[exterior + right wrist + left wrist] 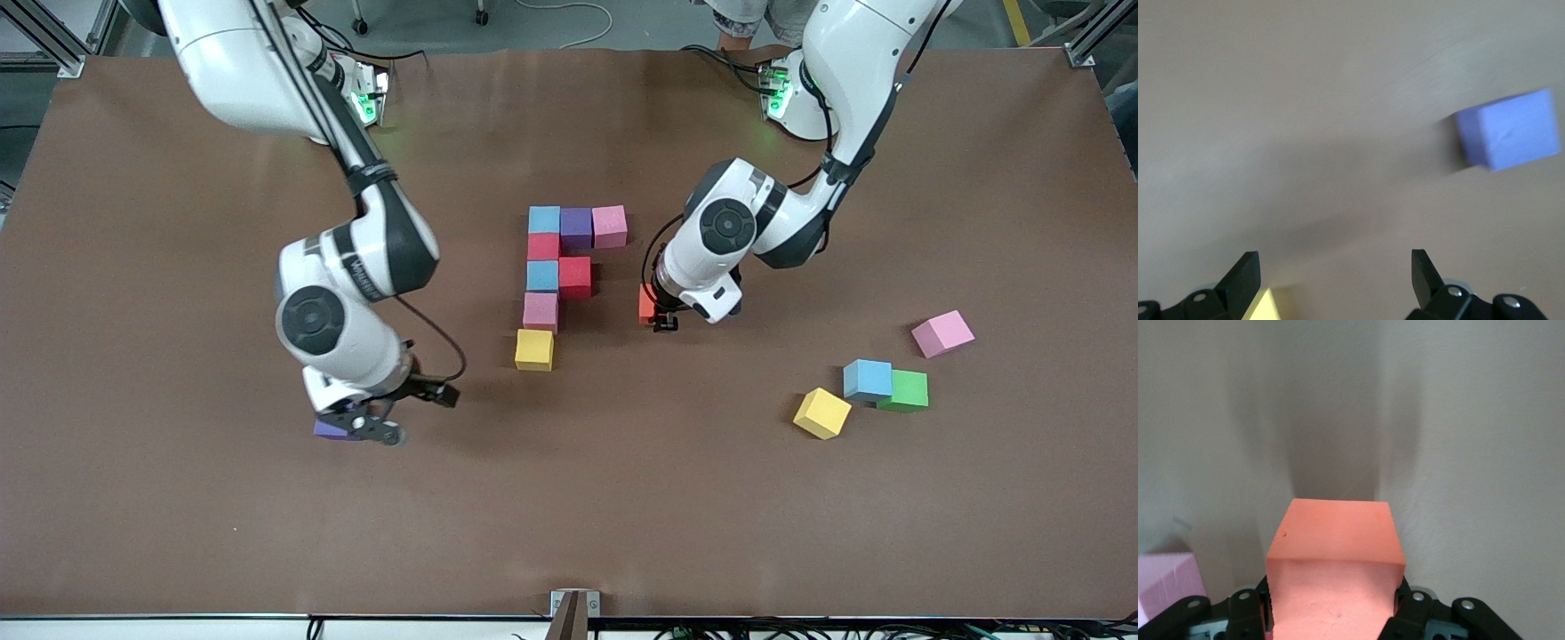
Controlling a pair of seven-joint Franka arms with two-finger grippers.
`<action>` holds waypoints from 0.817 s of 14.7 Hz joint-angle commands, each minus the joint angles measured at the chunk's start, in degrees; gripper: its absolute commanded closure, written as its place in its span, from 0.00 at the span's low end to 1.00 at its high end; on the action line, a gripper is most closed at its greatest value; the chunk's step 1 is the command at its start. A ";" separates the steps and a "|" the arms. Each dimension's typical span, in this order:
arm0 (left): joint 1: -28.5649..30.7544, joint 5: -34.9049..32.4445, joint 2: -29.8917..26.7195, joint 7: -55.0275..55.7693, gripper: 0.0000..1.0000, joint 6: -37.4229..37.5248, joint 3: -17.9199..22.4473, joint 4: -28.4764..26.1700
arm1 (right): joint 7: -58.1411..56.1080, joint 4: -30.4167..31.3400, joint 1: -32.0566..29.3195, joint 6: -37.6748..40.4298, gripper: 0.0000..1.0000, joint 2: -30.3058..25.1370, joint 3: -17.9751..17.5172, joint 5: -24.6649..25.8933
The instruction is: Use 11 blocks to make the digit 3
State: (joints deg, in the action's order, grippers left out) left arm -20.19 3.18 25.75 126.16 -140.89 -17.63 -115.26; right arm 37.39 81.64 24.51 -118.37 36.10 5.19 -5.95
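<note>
The left tool (659, 313) was closed on the orange block (646, 303) and held it low over the bench (178, 533); in the left wrist view the block (1333, 573) sat between the two fingers (1245, 613). The half-built figure (560, 267) lay to the side of this tool toward the right arm's end of the bench. Its middle bar had only a blue block (542, 276) and a red block (575, 277), so the free place was just beside the red block, on the side that faced the left tool. The gap between the orange block and the red block was short and open, and I judge that the coming move was a short sideways push toward it.

The right tool (369, 418) stood wide open and held nothing, over a loose purple block (331, 429). In the right wrist view this block (1509, 130) lay off to one side of the open fingers (1241, 277), not between them. The left arm was the nearer one to the free place
</note>
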 commanded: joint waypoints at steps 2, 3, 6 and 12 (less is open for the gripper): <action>-1.70 -1.51 -1.84 7.78 0.82 -4.37 0.32 -3.30 | -9.14 1.59 -4.90 -0.19 0.00 -0.85 -0.71 5.24; -1.78 -1.51 -1.84 8.66 0.82 -6.13 0.23 -4.18 | -13.88 1.68 -6.65 -0.19 0.00 -0.24 -0.71 5.33; -4.16 -1.51 -1.23 11.13 0.81 -9.39 0.32 -5.68 | -22.45 2.29 -9.13 -0.89 0.00 0.90 -0.71 4.81; -5.83 -1.60 0.88 10.86 0.81 -12.38 0.32 -5.59 | -22.45 12.74 -11.06 -18.28 0.00 1.61 -0.80 4.72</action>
State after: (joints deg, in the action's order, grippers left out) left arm -25.55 2.77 26.02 136.17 -151.32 -17.62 -120.30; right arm 15.48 90.25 15.10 -132.27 38.80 5.36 -1.72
